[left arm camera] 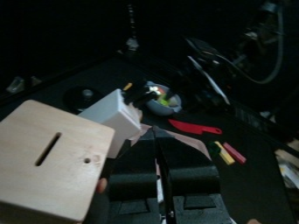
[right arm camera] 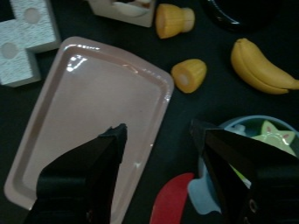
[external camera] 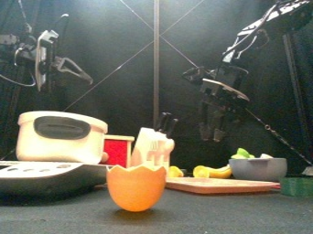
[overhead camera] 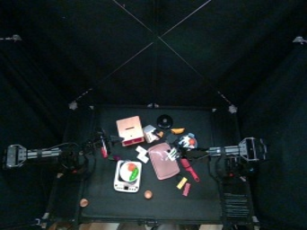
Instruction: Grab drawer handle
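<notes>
Claw (left arm camera: 165,179) on the left arm, clenched on nothing, hangs just beside the salmon-pink drawer (overhead camera: 131,127) toward the tabletop's (overhead camera: 108,198) left, while the right claw (right arm camera: 160,162), spread wide over the pale pink slab (right arm camera: 91,114), risks knocking that slab if it drops.

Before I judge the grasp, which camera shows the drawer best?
The left wrist view: the drawer fills the near side, its slotted top plain, beside the left gripper. The top view shows it only as a small pink square. The front view shows perhaps a red edge; the right wrist view shows none.
</notes>
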You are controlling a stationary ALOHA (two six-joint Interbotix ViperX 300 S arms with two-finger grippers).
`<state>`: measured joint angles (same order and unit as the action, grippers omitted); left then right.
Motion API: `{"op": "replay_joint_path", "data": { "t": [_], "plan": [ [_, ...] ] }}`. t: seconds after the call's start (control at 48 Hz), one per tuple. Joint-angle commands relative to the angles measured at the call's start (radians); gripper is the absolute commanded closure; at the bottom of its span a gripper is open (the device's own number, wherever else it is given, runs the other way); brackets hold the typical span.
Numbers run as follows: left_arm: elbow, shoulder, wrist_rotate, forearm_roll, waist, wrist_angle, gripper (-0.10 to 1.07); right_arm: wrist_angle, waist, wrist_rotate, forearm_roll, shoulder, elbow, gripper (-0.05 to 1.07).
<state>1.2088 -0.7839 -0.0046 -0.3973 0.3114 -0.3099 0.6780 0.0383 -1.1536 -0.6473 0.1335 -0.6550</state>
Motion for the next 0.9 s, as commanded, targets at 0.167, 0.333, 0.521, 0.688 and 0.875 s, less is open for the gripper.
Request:
{"op": "replay_joint_path", "data": {
  "t": [0.167, 0.333, 0.521, 0.688, 0.875],
  "plan": [
    [-0.046, 0.018, 0.003, -0.046, 0.166, 0.097, 0.73, -0.043, -0.055, 0.002, -0.014, 0.015, 0.117, 0.11],
    [-0.078, 0.075, 0.003, -0.054, 0.259, 0.164, 0.70, -0.121, -0.063, 0.000, -0.043, -0.031, 0.175, 0.15],
    [-0.115, 0.141, 0.000, -0.058, 0.347, 0.192, 0.58, -0.176, -0.057, 0.003, -0.080, -0.115, 0.242, 0.22],
    [-0.155, 0.189, 0.003, -0.080, 0.410, 0.196, 0.50, -0.189, -0.054, 0.003, -0.138, -0.186, 0.319, 0.30],
    [-0.209, 0.281, 0.002, -0.106, 0.454, 0.213, 0.46, -0.190, -0.044, 0.002, -0.150, -0.276, 0.411, 0.32]
  ]
}}
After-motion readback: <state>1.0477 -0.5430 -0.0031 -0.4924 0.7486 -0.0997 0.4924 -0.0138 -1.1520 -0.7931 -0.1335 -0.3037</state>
